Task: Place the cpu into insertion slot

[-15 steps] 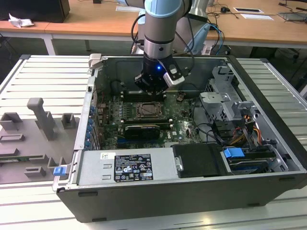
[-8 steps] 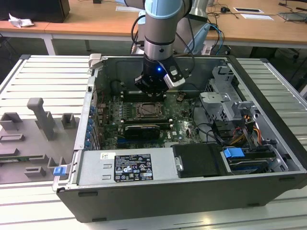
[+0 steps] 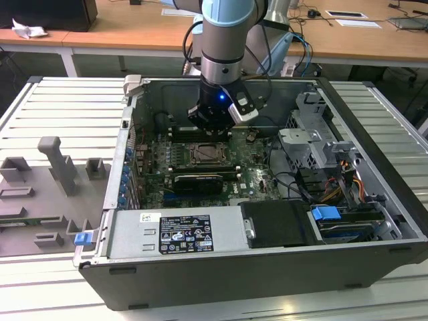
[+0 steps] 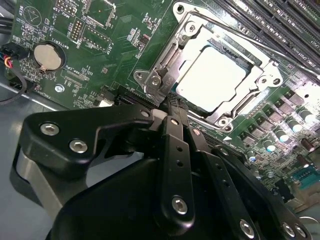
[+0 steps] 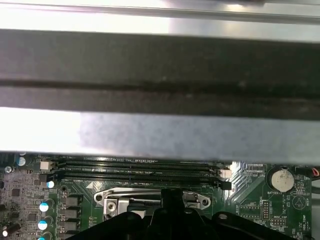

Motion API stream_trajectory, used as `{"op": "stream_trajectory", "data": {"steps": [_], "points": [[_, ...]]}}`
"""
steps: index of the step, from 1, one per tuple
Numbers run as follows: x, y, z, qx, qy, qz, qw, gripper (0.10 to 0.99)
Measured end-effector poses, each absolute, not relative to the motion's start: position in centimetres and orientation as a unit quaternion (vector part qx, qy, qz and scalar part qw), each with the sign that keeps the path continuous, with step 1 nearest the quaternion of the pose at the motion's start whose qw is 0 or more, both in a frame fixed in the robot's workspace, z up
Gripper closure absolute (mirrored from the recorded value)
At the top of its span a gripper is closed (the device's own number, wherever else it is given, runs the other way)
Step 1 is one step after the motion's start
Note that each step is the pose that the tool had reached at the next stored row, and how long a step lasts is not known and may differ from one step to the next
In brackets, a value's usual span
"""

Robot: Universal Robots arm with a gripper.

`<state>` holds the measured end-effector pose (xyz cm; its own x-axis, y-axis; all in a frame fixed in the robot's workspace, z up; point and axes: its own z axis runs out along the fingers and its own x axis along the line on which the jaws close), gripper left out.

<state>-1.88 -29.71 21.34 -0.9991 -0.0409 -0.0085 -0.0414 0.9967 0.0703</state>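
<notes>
Cpu (image 4: 212, 77) lies seated in the insertion slot (image 4: 165, 62) at centre frame; your gripper (image 4: 172, 107) hovers just beside, fingers together, holding nothing. Lift straight, avoid snagging the frame.

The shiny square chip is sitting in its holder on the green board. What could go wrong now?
The cpu lies inside the insertion slot, and the metal frame looks unlatched, so a bump might shift it. The gripper hangs close beside the frame; a careless move might catch it or the memory slots. In the exterior view the arm reaches into the case near cables, which might snag.
</notes>
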Motion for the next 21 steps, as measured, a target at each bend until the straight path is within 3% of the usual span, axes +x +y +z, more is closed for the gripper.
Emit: {"op": "stream_trajectory", "data": {"steps": [9, 21], "points": [[-1.9, -30.3, 21.5, -0.021, 0.999, 0.035, 0.003, 0.980], [-1.9, -30.3, 24.5, -0.021, 0.999, 0.035, 0.003, 0.980]]}}
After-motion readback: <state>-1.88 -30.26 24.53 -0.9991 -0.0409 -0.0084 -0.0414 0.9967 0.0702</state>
